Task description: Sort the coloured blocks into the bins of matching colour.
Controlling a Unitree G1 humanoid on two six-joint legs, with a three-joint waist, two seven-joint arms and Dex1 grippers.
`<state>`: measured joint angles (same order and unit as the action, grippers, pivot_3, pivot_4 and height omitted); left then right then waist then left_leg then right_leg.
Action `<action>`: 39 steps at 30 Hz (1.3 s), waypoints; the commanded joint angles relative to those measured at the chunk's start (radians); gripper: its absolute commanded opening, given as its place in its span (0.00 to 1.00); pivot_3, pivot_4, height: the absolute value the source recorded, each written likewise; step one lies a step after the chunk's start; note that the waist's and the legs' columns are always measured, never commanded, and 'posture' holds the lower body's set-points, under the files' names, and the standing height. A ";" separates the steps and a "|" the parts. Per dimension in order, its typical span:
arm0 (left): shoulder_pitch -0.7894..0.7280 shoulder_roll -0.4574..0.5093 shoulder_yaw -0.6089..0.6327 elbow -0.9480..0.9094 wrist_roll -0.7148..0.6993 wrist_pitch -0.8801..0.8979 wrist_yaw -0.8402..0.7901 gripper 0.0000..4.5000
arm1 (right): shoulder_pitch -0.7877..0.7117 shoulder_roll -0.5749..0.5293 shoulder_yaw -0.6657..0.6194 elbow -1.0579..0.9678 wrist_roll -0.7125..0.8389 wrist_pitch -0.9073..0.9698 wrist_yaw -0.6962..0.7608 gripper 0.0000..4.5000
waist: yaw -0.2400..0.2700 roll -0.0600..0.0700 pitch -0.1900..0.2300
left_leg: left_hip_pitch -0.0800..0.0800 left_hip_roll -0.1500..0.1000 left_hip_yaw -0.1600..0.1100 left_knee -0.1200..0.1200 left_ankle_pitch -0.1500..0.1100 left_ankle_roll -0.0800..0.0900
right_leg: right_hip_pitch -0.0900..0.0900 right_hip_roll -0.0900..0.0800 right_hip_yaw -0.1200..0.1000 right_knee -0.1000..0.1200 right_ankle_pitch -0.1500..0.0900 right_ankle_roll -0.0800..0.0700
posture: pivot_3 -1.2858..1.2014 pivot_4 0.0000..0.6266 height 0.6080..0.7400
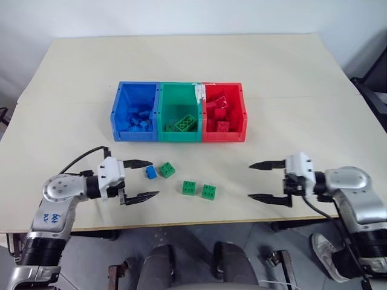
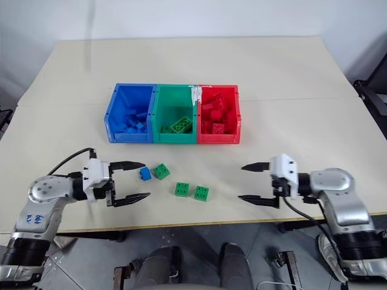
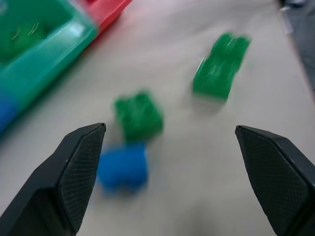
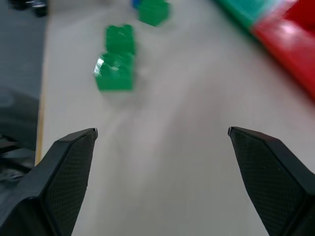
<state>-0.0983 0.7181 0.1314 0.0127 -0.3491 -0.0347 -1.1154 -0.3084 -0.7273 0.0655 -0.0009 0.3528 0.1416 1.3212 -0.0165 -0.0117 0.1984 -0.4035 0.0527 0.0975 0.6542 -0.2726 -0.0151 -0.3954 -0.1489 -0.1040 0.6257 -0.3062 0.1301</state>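
Three joined bins stand mid-table: blue bin [image 1: 134,112], green bin [image 1: 179,112], red bin [image 1: 224,113], each holding bricks of its own colour. On the table in front lie a blue block [image 1: 151,172], a green block [image 1: 167,170] beside it, and two more green blocks [image 1: 189,188] [image 1: 209,191] side by side. My left gripper [image 1: 140,179] is open, pointing at the blue block from its left, a little short of it. To the right of the blocks my right gripper [image 1: 264,180] is open over bare table. No red block lies loose on the table.
The beige table [image 1: 290,78] stretches wide behind the bins. Its front edge runs just below both grippers. A black cable [image 1: 81,158] loops over the left arm. A dark chair [image 1: 375,90] stands past the table's right edge.
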 commanded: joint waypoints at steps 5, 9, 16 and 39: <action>0.163 0.005 0.136 -0.175 -0.082 0.043 0.060 1.00 | -0.058 0.091 0.168 -0.097 -0.059 0.154 -0.088 0.99 | 0.015 0.000 0.000 | -0.001 0.000 0.000 0.001 -0.002 0.000 | -0.001 -0.001 -0.001 0.000 0.000 0.000 | 0.52 0.24 1.00; 0.238 0.009 0.107 -0.297 -0.111 0.107 0.060 1.00 | -0.061 0.141 0.217 -0.078 -0.117 0.123 -0.142 0.95 | 0.013 0.000 0.000 | -0.002 0.000 0.000 0.001 -0.004 0.001 | 0.000 -0.001 -0.001 -0.001 0.000 0.000 | 0.52 0.24 1.00; 0.238 0.008 0.096 -0.358 -0.129 0.154 0.077 1.00 | -0.073 0.148 0.207 -0.066 -0.120 0.100 -0.137 0.47 | 0.013 0.000 0.000 | -0.001 0.000 0.001 0.001 -0.004 0.001 | -0.001 0.000 -0.001 0.000 0.000 0.000 | 0.52 0.24 1.00; 0.346 -0.151 0.212 -0.478 -0.101 0.170 0.387 1.00 | -0.743 0.461 0.090 0.538 -0.156 0.132 -0.443 0.33 | -0.014 0.000 0.000 | -0.002 0.002 0.004 0.000 -0.003 -0.001 | -0.003 0.001 -0.001 0.003 0.001 -0.001 | 0.52 0.24 1.00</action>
<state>0.2335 0.5653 0.3360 -0.4245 -0.4608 0.1595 -0.7294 -1.0230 -0.2718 0.1785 0.5013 0.2106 0.3033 0.9001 -0.0303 -0.0119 0.1982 -0.4058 0.0551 0.1016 0.6534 -0.2761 -0.0157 -0.3988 -0.1481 -0.1049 0.6280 -0.3056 0.1293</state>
